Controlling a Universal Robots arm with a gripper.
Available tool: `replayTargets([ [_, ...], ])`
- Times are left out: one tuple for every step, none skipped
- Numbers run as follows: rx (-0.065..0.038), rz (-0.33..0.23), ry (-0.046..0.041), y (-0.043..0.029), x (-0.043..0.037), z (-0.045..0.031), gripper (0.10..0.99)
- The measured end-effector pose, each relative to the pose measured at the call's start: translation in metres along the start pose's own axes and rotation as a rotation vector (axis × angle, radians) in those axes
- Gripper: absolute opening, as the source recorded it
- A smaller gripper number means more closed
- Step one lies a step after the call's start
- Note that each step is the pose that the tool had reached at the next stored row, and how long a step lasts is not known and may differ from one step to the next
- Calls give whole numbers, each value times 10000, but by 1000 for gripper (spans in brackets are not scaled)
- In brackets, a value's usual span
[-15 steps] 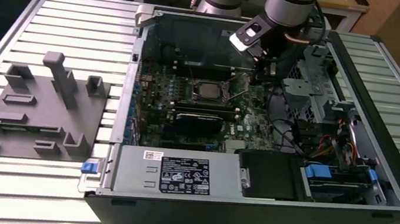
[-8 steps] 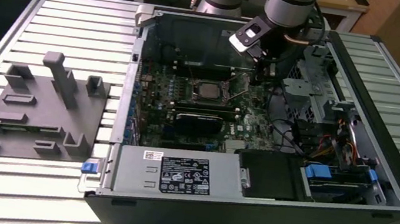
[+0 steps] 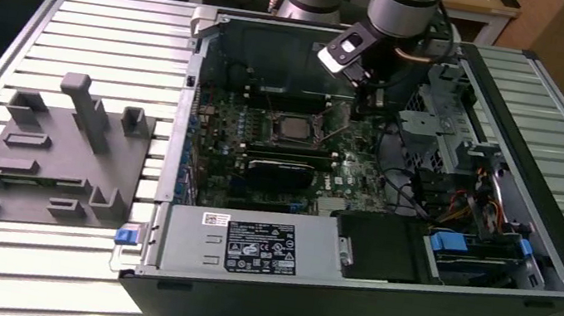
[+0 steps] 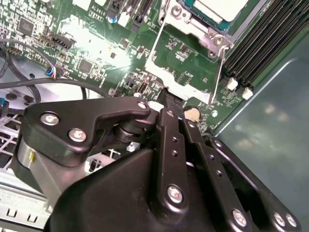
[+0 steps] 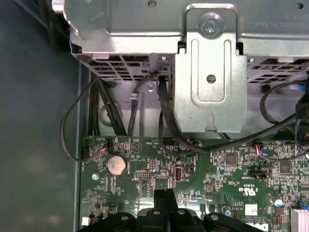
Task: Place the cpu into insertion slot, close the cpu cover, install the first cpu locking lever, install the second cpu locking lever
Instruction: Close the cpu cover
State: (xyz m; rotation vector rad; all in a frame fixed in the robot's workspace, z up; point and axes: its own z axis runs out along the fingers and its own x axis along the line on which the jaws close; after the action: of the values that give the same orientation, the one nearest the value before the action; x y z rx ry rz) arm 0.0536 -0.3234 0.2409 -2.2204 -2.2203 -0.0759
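The claw (image 5: 164, 197) hangs low inside the open computer case (image 3: 533, 271), its black fingers (image 5: 159, 198) drawn so narrow that they look pressed together, and I see nothing between them. Take the socket (image 4: 208, 35) in the middle of the motherboard (image 3: 258, 163) as the mark. The cpu (image 3: 292, 128) already lies flat in it, its pale top up. The cpu cover (image 4: 166, 71) is not down over the chip. It is swung open, away from the socket, and its thin silvery frame rises on the side of the socket that faces the claw, with green board showing through its window. In the second wrist view the fingertips sit right at the frame's free edge, the edge farthest from the socket. I cannot tell whether they touch it or are just beside it. So the cover lies between claw and chip, and its free edge runs crosswise to the line from claw to socket. A thin wire rod (image 4: 221, 72) runs beside the frame, probably one locking lever, not yet hooked.
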Motion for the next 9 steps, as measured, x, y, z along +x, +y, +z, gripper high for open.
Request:
replayTargets([
  [0,0,1,-10,0,0,106],
  [0,0,1,-20,0,0,106],
  [1,0,0,-30,0,0,106],
  [0,0,0,-40,0,0,106],
  [0,0,0,-51,0,-1,106],
  [0,-1,0,-61,0,-1,106],
  [0,0,0,-70,0,-1,106],
  [0,0,0,-81,0,-1,106],
  [0,-1,0,-92,0,-1,106],
])
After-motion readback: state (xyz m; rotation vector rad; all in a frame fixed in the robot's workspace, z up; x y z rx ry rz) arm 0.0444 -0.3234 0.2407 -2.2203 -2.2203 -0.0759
